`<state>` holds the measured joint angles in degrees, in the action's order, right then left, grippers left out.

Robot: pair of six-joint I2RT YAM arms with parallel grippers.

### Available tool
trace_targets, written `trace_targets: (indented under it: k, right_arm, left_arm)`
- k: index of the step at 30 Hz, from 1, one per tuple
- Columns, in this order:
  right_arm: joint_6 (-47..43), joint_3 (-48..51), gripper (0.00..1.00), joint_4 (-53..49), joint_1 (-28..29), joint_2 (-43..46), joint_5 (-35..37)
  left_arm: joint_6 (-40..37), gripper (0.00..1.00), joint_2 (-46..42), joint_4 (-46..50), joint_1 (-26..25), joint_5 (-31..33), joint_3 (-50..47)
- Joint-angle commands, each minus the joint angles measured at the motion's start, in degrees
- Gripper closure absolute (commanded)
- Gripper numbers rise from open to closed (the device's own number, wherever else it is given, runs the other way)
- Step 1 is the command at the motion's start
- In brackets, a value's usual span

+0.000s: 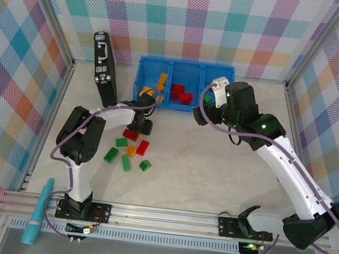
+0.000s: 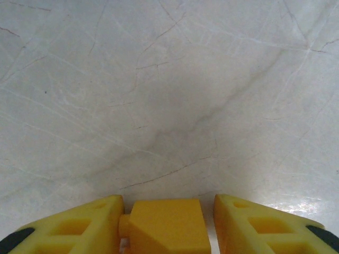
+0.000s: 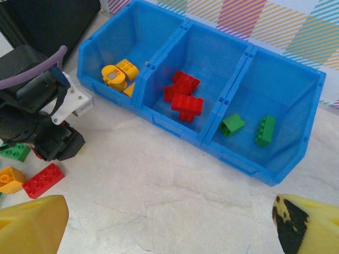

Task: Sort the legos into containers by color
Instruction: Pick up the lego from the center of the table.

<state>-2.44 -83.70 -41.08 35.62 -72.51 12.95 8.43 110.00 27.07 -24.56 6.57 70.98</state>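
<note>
My left gripper (image 2: 168, 225) is down at the table and closed in on a yellow lego (image 2: 167, 225); its left finger presses the brick's stud and the right finger stands close beside it. In the top view this gripper (image 1: 140, 123) is at the upper edge of several loose red, green and orange legos (image 1: 131, 150). The blue bin (image 1: 181, 107) has three containers: yellow legos (image 3: 119, 74) left, red legos (image 3: 183, 95) middle, green legos (image 3: 249, 127) right. My right gripper (image 3: 169, 227) hangs open and empty over bare table in front of the bin.
A black case with a silver handle (image 1: 105, 69) stands left of the bin. A teal tool (image 1: 38, 210) lies by the near rail at the left. Checked walls close in the table on three sides.
</note>
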Motion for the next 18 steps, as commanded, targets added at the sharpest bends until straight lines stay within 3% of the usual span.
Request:
trace_targets:
  k: [1, 9, 18]
  right_arm:
    - [-0.99, -0.98, 0.01, 1.95, 0.07, 0.09, 2.17]
    - [-0.81, -0.86, 0.01, 2.06, 0.07, 0.26, 1.82]
    - [-0.97, 0.11, 0.01, 2.75, 0.07, 1.58, 1.63]
  left_arm:
    - [1.32, 0.57, -0.41, 3.23, 0.5, -1.24, -0.82]
    - [2.46, 0.67, -2.01, 4.14, 0.47, -1.89, 0.55]
    - [2.53, 0.67, -7.88, 6.59, -0.25, -1.29, 11.55]
